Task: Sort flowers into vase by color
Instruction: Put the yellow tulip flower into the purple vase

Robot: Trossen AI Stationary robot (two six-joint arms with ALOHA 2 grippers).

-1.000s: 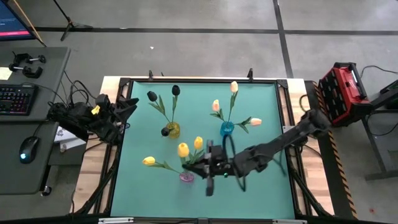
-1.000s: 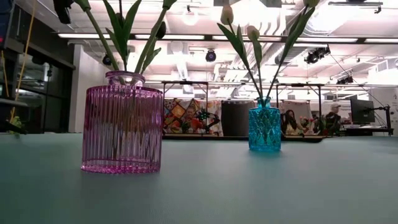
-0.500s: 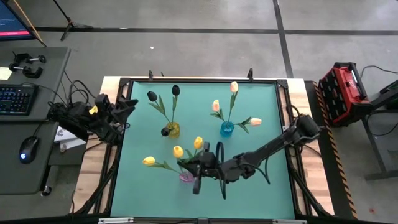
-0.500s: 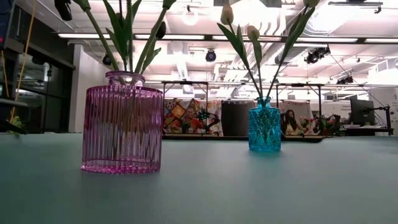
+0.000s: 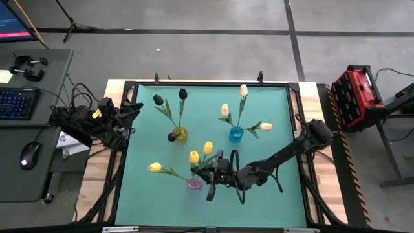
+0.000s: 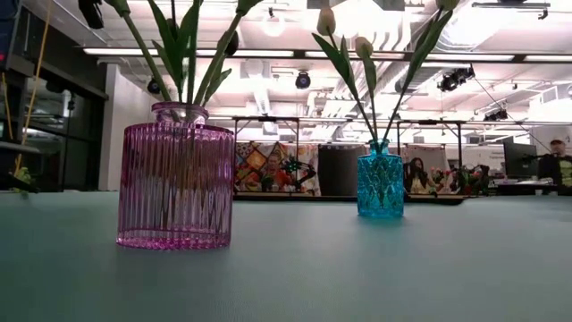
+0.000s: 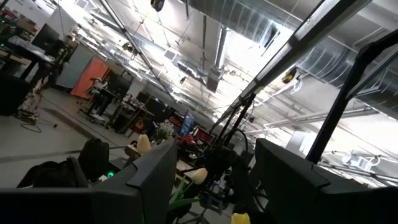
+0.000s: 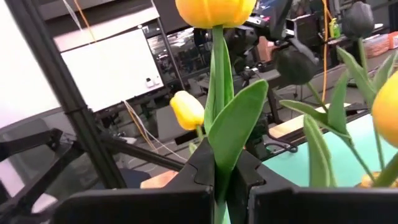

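A purple vase (image 5: pixel 194 184) (image 6: pixel 176 183) stands near the table's front and holds yellow tulips (image 5: pixel 154 167) (image 5: pixel 207 148). My right gripper (image 5: pixel 206 170) (image 8: pixel 219 186) hovers just above and beside that vase, shut on another yellow tulip (image 5: pixel 193 157) (image 8: pixel 214 11). The tulip's stem runs down toward the vase's mouth (image 6: pixel 179 112). Black tulips (image 5: pixel 183 94) stand in a yellow vase (image 5: pixel 180 136). Peach tulips (image 5: pixel 243 90) stand in a blue vase (image 5: pixel 236 134) (image 6: pixel 381 183). My left gripper (image 5: pixel 132 110) (image 7: pixel 214 171) waits open at the table's left edge, pointing slightly upward. My right gripper pinches the yellow tulip's stem together with a green leaf (image 8: pixel 221 168) between its two fingers, well below the head. The fingers come in about level from the table's right and lie across the stem. The tulip stands upright, its head above the fingers.
A desk with keyboard (image 5: pixel 16 103) and mouse lies beyond the table's left edge, and a red case (image 5: pixel 356 97) beyond its right. Open green table surface (image 5: pixel 259 200) lies in front of the vases and at the back.
My right gripper has sunk toward the purple vase with the yellow tulip, staying shut. The tulip's head swung a little toward the table's left and then back right. In the low view one more upright stem now shows above the vase's mouth.
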